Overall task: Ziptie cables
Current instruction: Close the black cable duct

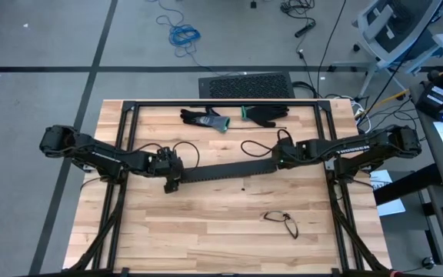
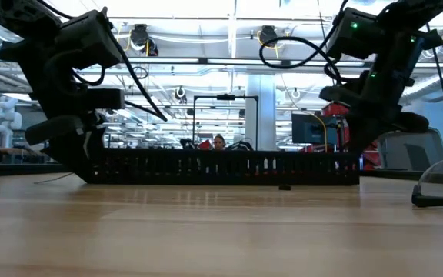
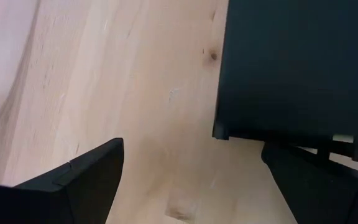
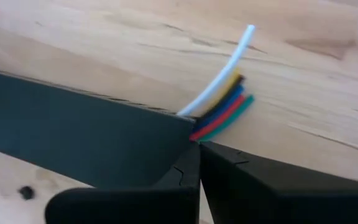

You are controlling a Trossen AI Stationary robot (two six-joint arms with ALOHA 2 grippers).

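Left end effector (image 1: 169, 183) fingers spread; right end effector (image 1: 277, 156) clamped.

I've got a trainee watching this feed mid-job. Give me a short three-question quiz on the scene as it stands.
1. True or false: the left gripper is clamped on the cables.
2. Which gripper is shut at the right end of the black duct: A left, B right?
3. Fill in: the two gloves lie at the table's ___ edge, beyond the duct.

Key: 1 false, its jaws stand open beside the duct's left end. 2 B, the right gripper. 3 far.
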